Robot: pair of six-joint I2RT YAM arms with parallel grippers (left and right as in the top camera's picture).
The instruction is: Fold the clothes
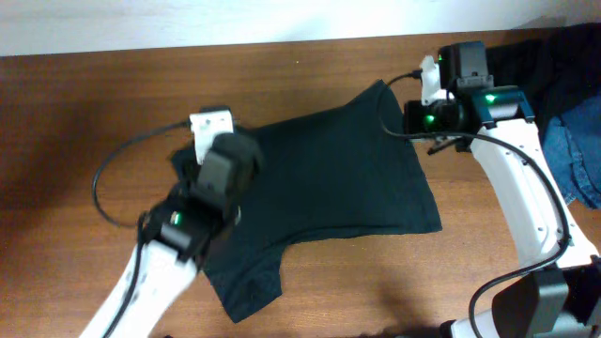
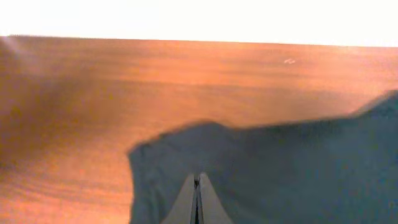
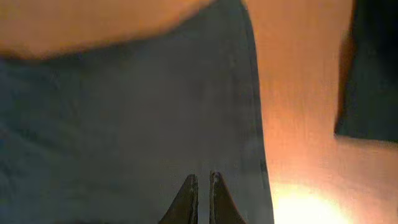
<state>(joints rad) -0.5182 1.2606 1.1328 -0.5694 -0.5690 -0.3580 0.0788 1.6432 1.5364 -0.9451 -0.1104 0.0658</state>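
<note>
Lying rumpled, dark tee (image 1: 338, 178), left gripper (image 2: 197, 180) pressed together, right gripper (image 3: 203, 180) basically closed too, blue denim (image 1: 575, 150) only showing overhead

free: bare table (image 1: 75, 103) left of shirt (image 1: 338, 169) | blocked: clothes pile (image 1: 563, 103) at far right

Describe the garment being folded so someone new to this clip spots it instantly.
Start at the brown wooden table. Spread out across its middle lies a dark T-shirt, short sleeves showing. Unlike the heap of dark and blue clothes bunched at the table's right edge, it lies alone and opened out.
</note>
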